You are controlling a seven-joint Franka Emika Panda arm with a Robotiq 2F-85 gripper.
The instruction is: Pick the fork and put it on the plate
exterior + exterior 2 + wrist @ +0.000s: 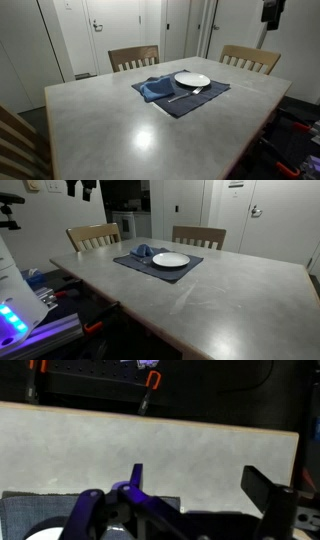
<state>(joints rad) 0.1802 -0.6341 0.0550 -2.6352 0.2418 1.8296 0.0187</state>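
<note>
The thin silver fork [187, 95] lies on a dark blue placemat [205, 99], just in front of the round white plate [192, 79]. In an exterior view the plate [170, 260] sits on the placemat [132, 261], and I cannot make out the fork there. My gripper [271, 14] hangs high above the table, with the placemat and plate below it; it also shows at the top left as the gripper [85, 189]. In the wrist view the gripper [200, 485] is open with nothing between its fingers, over the table and placemat. I cannot make out the fork in that view.
A crumpled blue napkin [156, 88] lies on the placemat beside the plate. Two wooden chairs [133, 57] [250, 58] stand at the far side of the grey table [120, 120]. The wrist view shows the table edge [160, 418] and orange clamps [147, 380] beyond it.
</note>
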